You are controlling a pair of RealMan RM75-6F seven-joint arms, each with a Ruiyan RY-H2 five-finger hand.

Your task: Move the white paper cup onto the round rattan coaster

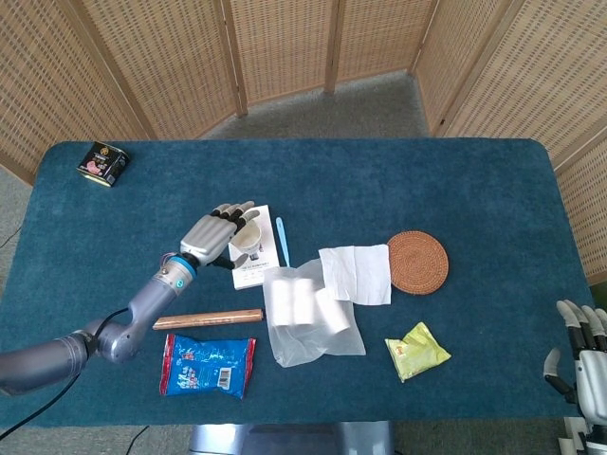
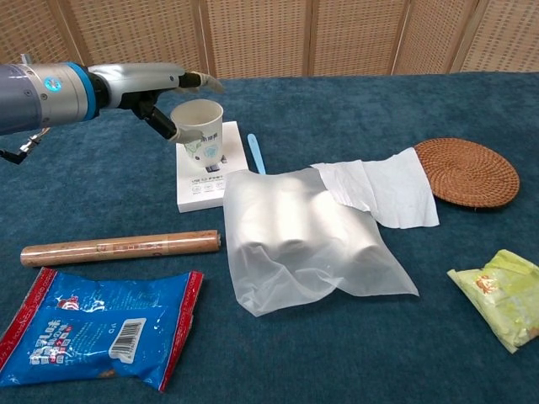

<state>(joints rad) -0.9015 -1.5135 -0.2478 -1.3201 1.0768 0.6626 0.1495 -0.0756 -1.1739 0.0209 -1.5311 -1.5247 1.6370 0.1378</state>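
Observation:
The white paper cup (image 1: 248, 237) (image 2: 200, 130) stands upright on a flat white box (image 1: 252, 268) (image 2: 202, 185) left of the table's middle. My left hand (image 1: 216, 232) (image 2: 160, 88) is at the cup's left side, fingers spread and stretched over the rim. Its thumb hangs by the cup's left wall, and the hand grips nothing. The round rattan coaster (image 1: 417, 262) (image 2: 466, 172) lies bare to the right, a white tissue (image 1: 356, 273) between it and the cup. My right hand (image 1: 588, 355) is open at the lower right edge of the head view, off the table.
A clear plastic bag of white rolls (image 1: 308, 313) (image 2: 295, 240) lies in front of the cup. Beside the box lies a blue stick (image 1: 280, 240). A brown roll (image 1: 207, 319), blue snack packet (image 1: 207, 365), green packet (image 1: 417, 351) and a dark tin (image 1: 102, 162) lie around.

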